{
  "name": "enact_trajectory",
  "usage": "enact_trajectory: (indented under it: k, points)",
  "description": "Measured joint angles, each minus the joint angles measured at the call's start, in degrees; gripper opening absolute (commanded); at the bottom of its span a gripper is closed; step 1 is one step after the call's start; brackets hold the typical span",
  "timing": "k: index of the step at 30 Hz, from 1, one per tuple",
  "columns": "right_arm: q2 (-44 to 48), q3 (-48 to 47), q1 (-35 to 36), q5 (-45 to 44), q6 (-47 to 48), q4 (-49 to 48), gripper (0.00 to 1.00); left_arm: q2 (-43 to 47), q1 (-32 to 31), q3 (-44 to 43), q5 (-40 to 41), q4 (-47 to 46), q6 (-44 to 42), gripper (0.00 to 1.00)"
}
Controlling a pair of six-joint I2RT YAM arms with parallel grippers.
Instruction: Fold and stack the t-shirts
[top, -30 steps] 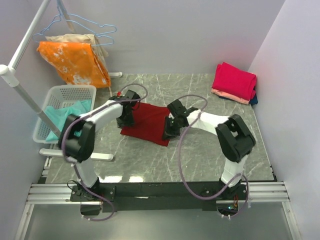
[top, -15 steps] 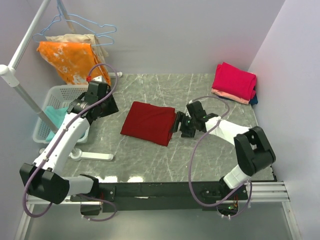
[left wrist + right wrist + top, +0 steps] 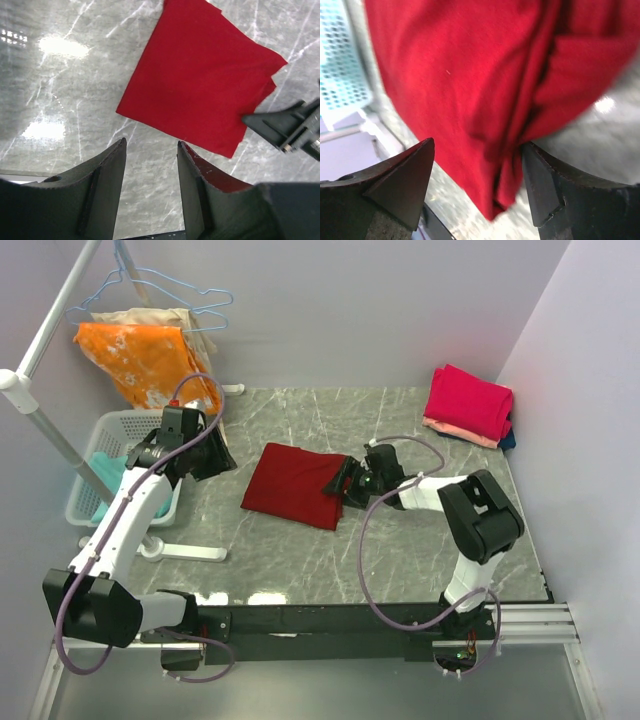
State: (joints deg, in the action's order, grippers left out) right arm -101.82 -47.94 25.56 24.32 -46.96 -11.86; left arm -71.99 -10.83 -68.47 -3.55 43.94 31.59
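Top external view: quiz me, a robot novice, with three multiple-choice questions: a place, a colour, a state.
1. Where is the stack of folded shirts? A near left corner; B far right corner; C centre.
2. What colour is the stack's top shirt? A white; B green; C bright pink.
3. How are the jaws of the right gripper? A open at the edge of the dark red shirt; B shut on a bottle; C shut, empty.
Answers: B, it sits far right; C, pink lies uppermost; A, the wrist view shows them wide apart.
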Motion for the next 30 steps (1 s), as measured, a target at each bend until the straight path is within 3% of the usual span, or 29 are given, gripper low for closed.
enact_trajectory:
  k: [2, 4, 5, 7, 8, 9, 17, 24, 30]
  points:
    - [-1.6, -0.2, 0.0, 0.9, -1.2, -2.9, 0.64, 0.2, 0.3, 0.0, -1.1, -0.1, -0.1, 0.5]
    - [-3.3, -1.1, -0.1, 1.6, -2.0, -4.7, 0.47, 0.4, 0.4, 0.0, -1.9, -0.1, -0.4, 0.5]
    - [-4.3, -1.6, -0.1, 1.6, -2.1, -4.9, 0.33, 0.4, 0.4, 0.0, -2.2, -0.1, -0.5, 0.5]
    - [-5.8, -2.4, -0.2, 1.7, -2.2, -4.9, 0.18, 0.5, 0.5, 0.2, -2.8, -0.2, -0.5, 0.5]
    - [-6.4, -2.7, -0.2, 1.4, -2.4, -4.3, 0.03, 0.6, 0.5, 0.4, -2.9, -0.3, -0.5, 0.5]
    - [-6.8, -2.9, -0.3, 1.7, -2.4, -4.1, 0.0, 0.7, 0.6, 0.7, -3.1, -0.3, -0.5, 0.5]
    - [-6.7, -8.3, 0.0, -1.6, 1.5, 6.4, 0.0, 0.7, 1.0, 1.3, -4.2, -0.4, -0.5, 0.5]
    - [-2.9, -18.4, -0.9, -13.2, 9.2, 24.4, 0.0, 0.7, 1.2, 1.3, -4.2, -0.5, -0.6, 0.49]
    - [-2.3, -31.2, -6.4, -23.3, 16.1, 39.6, 0.0, 0.7, 1.2, 1.3, -4.2, -0.4, -0.7, 0.49]
